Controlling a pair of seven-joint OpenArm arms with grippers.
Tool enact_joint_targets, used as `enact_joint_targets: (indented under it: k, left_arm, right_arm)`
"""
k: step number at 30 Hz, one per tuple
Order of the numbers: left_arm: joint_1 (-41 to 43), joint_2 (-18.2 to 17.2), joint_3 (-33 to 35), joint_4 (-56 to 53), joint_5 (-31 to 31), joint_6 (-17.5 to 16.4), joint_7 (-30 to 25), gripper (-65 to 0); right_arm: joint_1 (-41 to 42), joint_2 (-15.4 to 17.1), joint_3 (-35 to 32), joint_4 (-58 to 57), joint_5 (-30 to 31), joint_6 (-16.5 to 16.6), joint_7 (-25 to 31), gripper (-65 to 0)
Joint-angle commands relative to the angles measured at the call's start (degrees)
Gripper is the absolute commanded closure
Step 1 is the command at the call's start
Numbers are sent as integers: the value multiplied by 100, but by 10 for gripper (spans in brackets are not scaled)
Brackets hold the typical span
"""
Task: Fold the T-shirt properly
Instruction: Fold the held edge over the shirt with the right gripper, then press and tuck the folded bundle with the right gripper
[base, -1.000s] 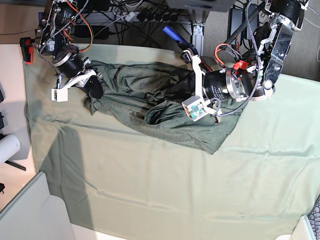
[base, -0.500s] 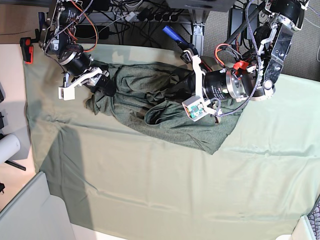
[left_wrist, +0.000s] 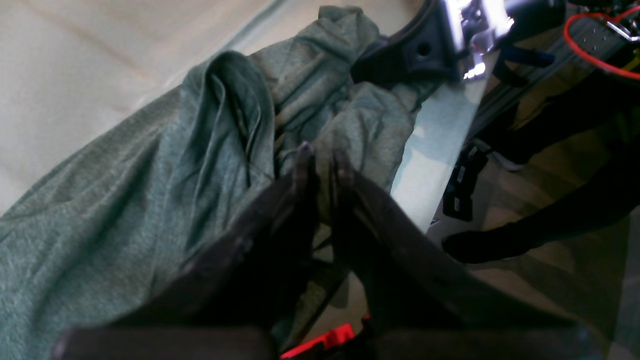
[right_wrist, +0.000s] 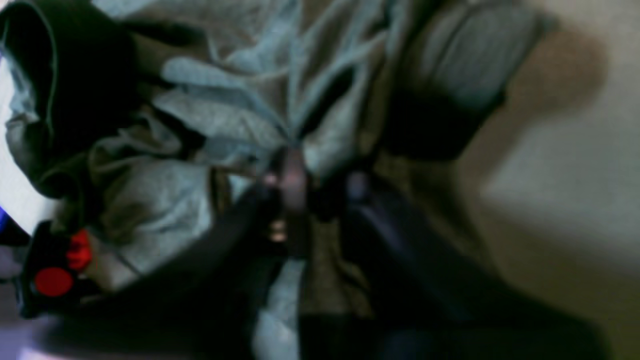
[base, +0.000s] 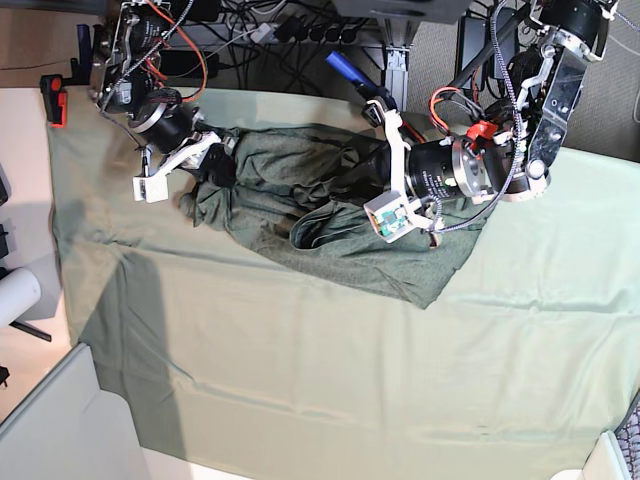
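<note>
Base view: T-shirt (base: 330, 210) is bunched in a crumpled heap at the far side of the table cloth (base: 300, 370), nowhere near flat. Change vs a sec ago: right gripper (base: 215, 170) (on this view's left) has shifted inward from the shirt's outer edge, now sits over the bunched end, and the fabric there looks pushed in w/ it. Right wrist cam is blurry, but the jaws look nearly closed w/ a fold of shirt (right_wrist: 240, 100) gathered at the tips, so I'd say it's re-pinched cloth; can't fully confirm the grip. Left gripper (base: 372, 172) hasn't budged, parked mid-shirt; left wrist cam shows its fingers (left_wrist: 304, 170) nearly together w/ a thin gap, fabric (left_wrist: 150, 200) behind and around them. Can't tell if cloth is actually clamped there. Meaning for task, imo: still in the regrasp/spread phase, no fold started. Next needs both ends pulled apart to flatten. Risk: right pinch grabs multiple layers and drags the whole heap.
</note>
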Motion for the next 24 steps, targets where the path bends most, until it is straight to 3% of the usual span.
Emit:
enact_joint_targets:
  k: [1,5,13,22,24]
  left_arm:
    - [-57,17,-7,92,-175,-91,-105,-61]
    - [-57,17,-26,94,-704,-91,-111,-60]
    - [-59,15,-800,94,-953,-91,-55,-61]
    - [-55,13,-1596,92,-1036,-91,310,-61]
    - [-52,9,-1652,85,-944,-91,352,-61]
  right_arm:
    - [37,63,0,74,-22,149,138,0]
    - [42,66,2,74,-195,149,345,0]
    - [39,101,549,74,-616,146,575,0]
    - [7,595,1405,72,-610,144,490,0]
    - [7,713,1484,72,-378,146,439,0]
